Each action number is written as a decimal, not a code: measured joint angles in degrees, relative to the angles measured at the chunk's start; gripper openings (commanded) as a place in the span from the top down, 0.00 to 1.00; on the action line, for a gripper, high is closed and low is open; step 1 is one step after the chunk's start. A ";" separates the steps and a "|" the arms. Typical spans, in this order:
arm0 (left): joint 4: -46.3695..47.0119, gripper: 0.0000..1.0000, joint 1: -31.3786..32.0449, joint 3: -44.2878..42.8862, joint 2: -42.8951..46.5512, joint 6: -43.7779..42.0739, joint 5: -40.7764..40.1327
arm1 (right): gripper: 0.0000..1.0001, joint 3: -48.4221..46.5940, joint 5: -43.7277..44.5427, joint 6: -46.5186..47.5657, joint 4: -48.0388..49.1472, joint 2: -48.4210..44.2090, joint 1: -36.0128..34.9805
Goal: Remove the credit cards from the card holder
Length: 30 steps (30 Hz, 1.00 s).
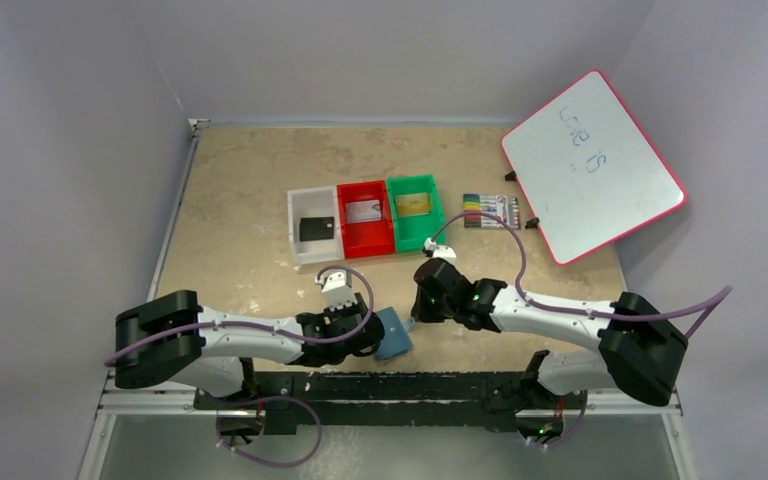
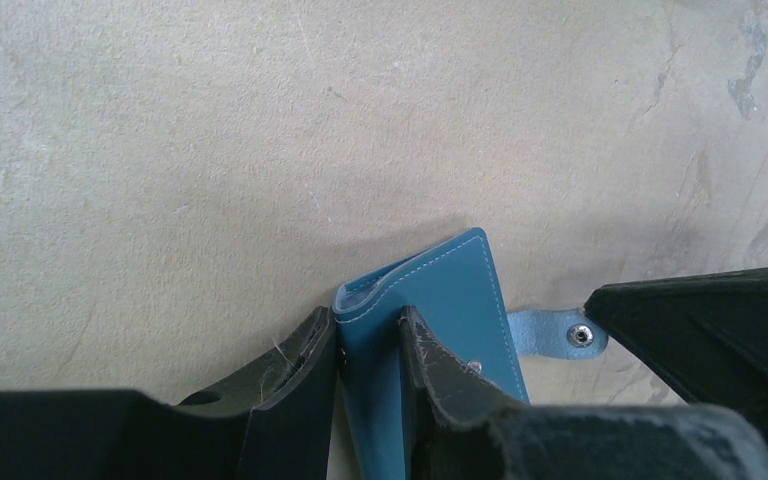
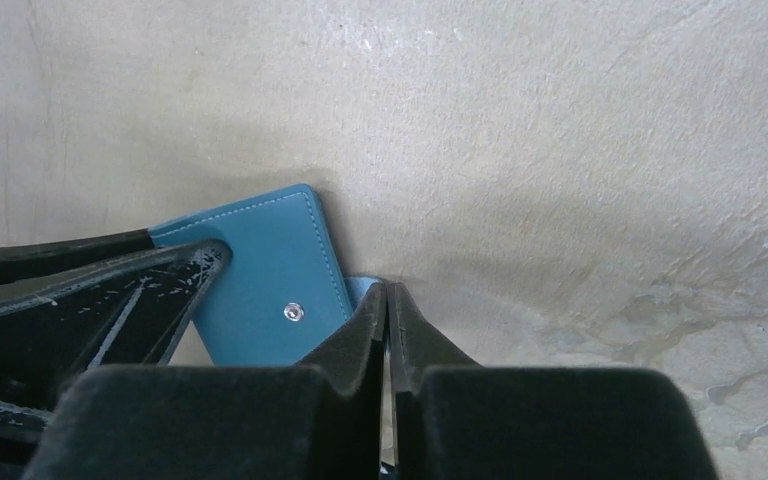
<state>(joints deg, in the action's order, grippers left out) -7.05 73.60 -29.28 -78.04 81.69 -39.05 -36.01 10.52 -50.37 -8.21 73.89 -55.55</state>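
Note:
The teal card holder (image 1: 393, 333) lies nearly flat at the near middle of the table, folded. My left gripper (image 1: 375, 335) is shut on it; in the left wrist view its fingers (image 2: 365, 318) pinch the holder (image 2: 440, 290) from both sides. The pale-blue snap strap (image 2: 550, 332) sticks out to the right. My right gripper (image 1: 416, 316) is shut, its tips (image 3: 387, 290) meeting at the strap's end (image 3: 358, 288) beside the holder (image 3: 270, 270). Three credit cards lie in bins: black (image 1: 316, 229), silver (image 1: 364, 211), gold (image 1: 413, 204).
White bin (image 1: 293, 228), red bin (image 1: 343, 238) and green bin (image 1: 438, 212) stand in a row mid-table. A pack of markers (image 1: 491, 210) lies right of them. A red-rimmed whiteboard (image 1: 592, 165) leans at the back right. Walls close in on both sides.

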 measured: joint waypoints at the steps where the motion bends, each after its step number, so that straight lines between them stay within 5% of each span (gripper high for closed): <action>1: -0.11 0.97 0.00 -0.02 0.04 0.00 0.00 | 1.00 0.00 -0.07 0.11 -0.24 0.00 0.00; 22: -2.73 0.94 0.04 -0.57 1.03 -0.63 -0.39 | 0.81 2.19 -6.08 4.00 5.16 2.56 0.00; 27: -3.30 0.94 0.04 -1.11 0.96 -1.33 -0.44 | 0.98 2.73 -7.26 4.98 5.42 2.60 0.00; 30: -3.52 0.87 0.04 -1.27 0.90 -1.36 -0.44 | 1.00 2.73 -7.10 4.92 5.44 2.56 0.00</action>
<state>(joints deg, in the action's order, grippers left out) -10.57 73.65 -30.55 -77.14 80.34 -39.48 -33.28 3.42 -45.45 -2.76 76.44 -55.55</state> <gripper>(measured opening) 0.252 0.027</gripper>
